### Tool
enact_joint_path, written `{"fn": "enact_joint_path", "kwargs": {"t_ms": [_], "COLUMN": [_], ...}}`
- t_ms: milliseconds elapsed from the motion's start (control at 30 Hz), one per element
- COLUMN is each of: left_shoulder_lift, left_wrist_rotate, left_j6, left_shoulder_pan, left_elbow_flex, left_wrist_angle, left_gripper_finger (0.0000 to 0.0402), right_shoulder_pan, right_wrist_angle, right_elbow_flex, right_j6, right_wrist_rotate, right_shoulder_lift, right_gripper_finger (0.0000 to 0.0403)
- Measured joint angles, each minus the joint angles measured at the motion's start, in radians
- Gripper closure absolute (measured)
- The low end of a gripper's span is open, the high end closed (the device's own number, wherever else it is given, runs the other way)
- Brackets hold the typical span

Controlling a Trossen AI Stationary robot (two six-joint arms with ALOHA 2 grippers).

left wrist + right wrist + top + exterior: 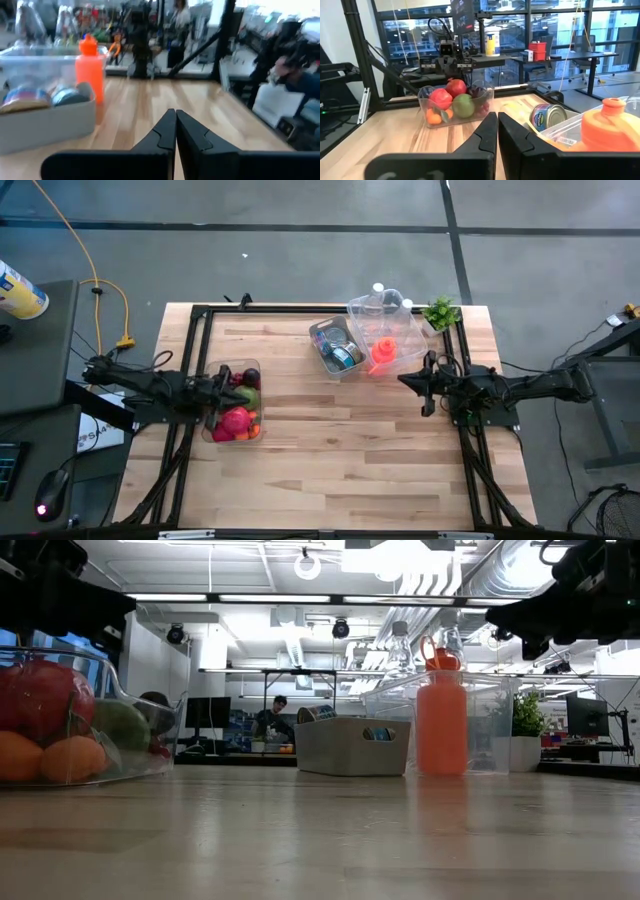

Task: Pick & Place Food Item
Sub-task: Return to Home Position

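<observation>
The closed left claw [224, 388] is hovering over the fruit bin [260, 416], the closed right claw [404, 380] beside the clear bin [360, 315] holding an orange tumbler [384, 352]. The right wrist view is showing the label on a can [547, 118].

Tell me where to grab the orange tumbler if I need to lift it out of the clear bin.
Grip the orange tumbler by its cap and neck, coming straight down from above. It stands upright inside the clear bin, whose walls would block a side approach to its body. The right gripper, shut, is nearest.
</observation>
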Motion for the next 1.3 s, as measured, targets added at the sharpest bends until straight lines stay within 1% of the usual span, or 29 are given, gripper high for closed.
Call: {"fn": "enact_joint_path", "kwargs": {"t_ms": [100, 233, 333, 467, 700, 800, 967, 1300], "left_shoulder_lift": [-0.001, 0.000, -0.001, 0.001, 0.005, 0.005, 0.005, 0.005], "left_wrist_rotate": [0.032, 0.040, 0.065, 0.083, 0.082, 0.083, 0.083, 0.083], "left_j6": [0.018, 0.022, 0.034, 0.109, 0.229, 0.266, 0.269, 0.266], "left_shoulder_pan": [0.000, 0.000, 0.000, 0.000, 0.000, 0.000, 0.000, 0.000], "left_elbow_flex": [-0.037, -0.038, -0.039, -0.041, -0.042, -0.042, -0.042, -0.043], "left_wrist_angle": [0.053, 0.041, 0.041, 0.036, 0.037, 0.037, 0.037, 0.041], "left_gripper_finger": [0.0397, 0.0397, 0.0397, 0.0397, 0.0397, 0.0397, 0.0397, 0.0397], "right_shoulder_pan": [0.000, 0.000, 0.000, 0.000, 0.000, 0.000, 0.000, 0.000], "right_wrist_angle": [-0.022, -0.088, -0.141, -0.165, -0.166, -0.166, -0.171, -0.171], "right_elbow_flex": [0.000, 0.000, 0.000, -0.001, -0.001, -0.002, -0.002, -0.002], "right_j6": [-0.001, 0.001, 0.015, 0.076, 0.076, 0.141, 0.209, 0.210], "right_wrist_rotate": [0.000, -0.002, -0.016, -0.063, -0.053, -0.058, -0.057, -0.055], "right_shoulder_lift": [0.000, 0.000, 0.002, 0.004, 0.004, 0.004, 0.004, 0.004], "right_gripper_finger": [0.0401, 0.0401, 0.0401, 0.0401, 0.0401, 0.0401, 0.0401, 0.0401]}}
